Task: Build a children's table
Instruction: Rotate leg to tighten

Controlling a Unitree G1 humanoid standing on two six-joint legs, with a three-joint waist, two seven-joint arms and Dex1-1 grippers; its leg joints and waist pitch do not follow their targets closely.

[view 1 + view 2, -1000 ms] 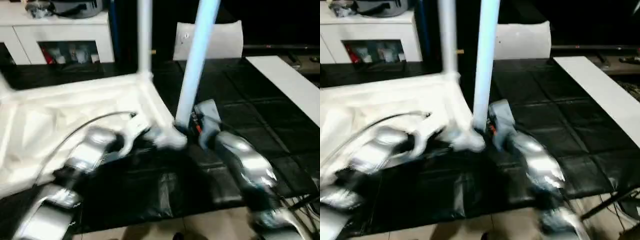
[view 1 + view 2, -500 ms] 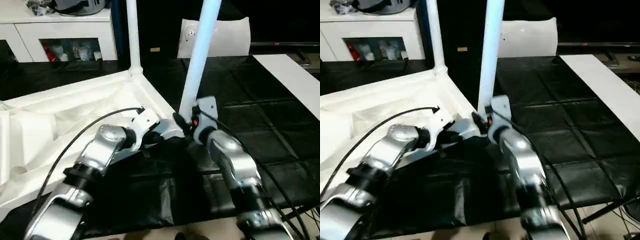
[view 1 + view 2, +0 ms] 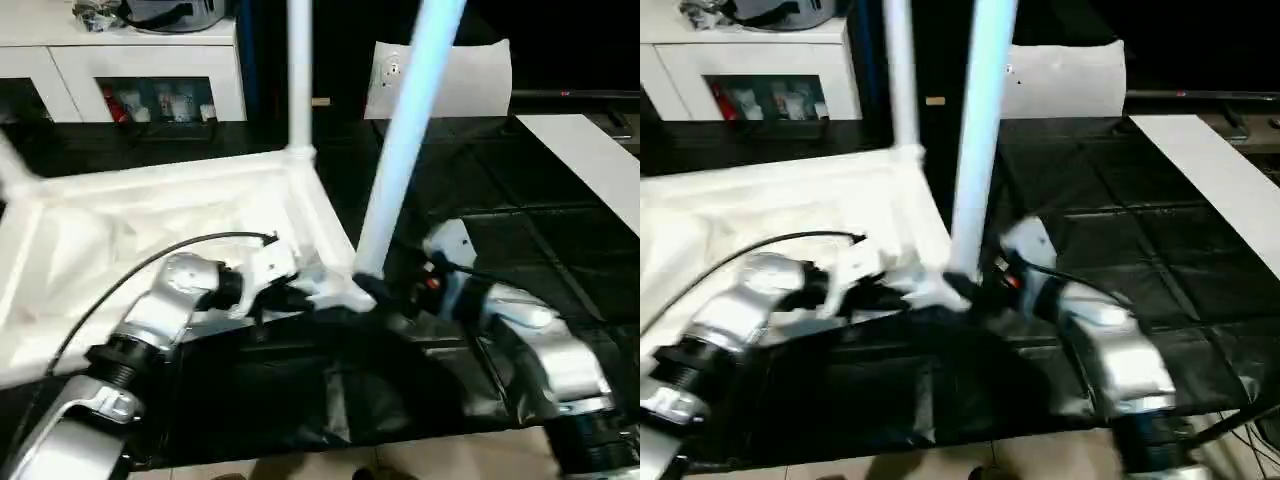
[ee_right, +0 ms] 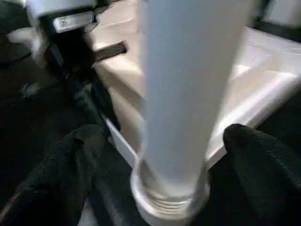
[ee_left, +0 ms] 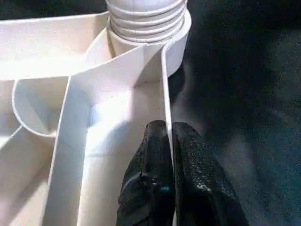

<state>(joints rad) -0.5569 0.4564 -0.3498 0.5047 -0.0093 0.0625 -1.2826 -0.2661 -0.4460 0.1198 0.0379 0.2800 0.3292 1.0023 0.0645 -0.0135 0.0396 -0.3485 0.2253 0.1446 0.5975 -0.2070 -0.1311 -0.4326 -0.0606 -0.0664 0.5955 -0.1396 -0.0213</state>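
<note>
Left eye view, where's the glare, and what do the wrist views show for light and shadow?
Left eye view: bright glints on the silver left forearm and right forearm; the tabletop's underside is strongly lit. Left wrist view: the left gripper, jaws shut on the tabletop's rim, gleams faintly, and the black cover beside it lies dark. Right wrist view: the leg is mostly dull grey, dimmer than the tabletop behind it.

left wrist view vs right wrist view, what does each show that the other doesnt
Left wrist view: the left end effector with its two black fingers pinched on the thin rim of the upturned table top, the ribbed underside, and the leg's threaded end seated in a corner socket.

Right wrist view: the long shaft of the leg, with the right end effector's fingers spread apart on either side of it, not touching.

Both: the leg's threaded base at the corner socket, and the black work surface.
</note>
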